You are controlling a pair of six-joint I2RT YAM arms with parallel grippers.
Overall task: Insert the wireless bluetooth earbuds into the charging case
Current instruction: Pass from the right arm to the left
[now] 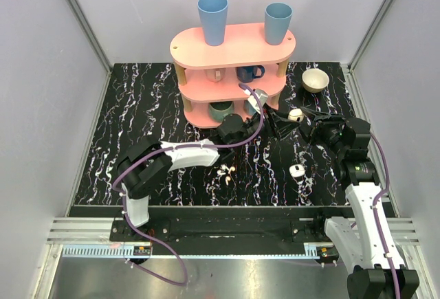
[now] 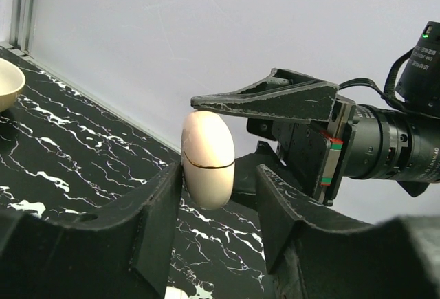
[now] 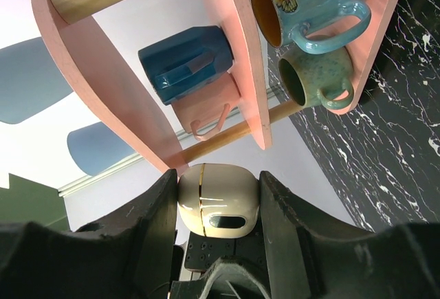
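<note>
A closed cream charging case [image 1: 295,115] with a gold seam is held off the table in my right gripper [image 1: 300,116], which is shut on its sides; it shows in the right wrist view [image 3: 218,199] between the fingers [image 3: 148,230]. My left gripper [image 1: 279,123] is open and faces it. In the left wrist view the case [image 2: 207,151] hangs between my left gripper's [image 2: 220,192] open fingers, close to the left finger [image 2: 161,209], with a gap to the right one. The earbuds [image 1: 225,171], tiny cream pieces, lie on the table near the front centre, away from both grippers.
A pink tiered rack [image 1: 234,45] with mugs and two blue cups stands at the back centre, just behind the grippers, and fills the right wrist view [image 3: 227,38]. A cream bowl [image 1: 315,79] sits back right. A second small white rounded box [image 1: 297,170] lies front right.
</note>
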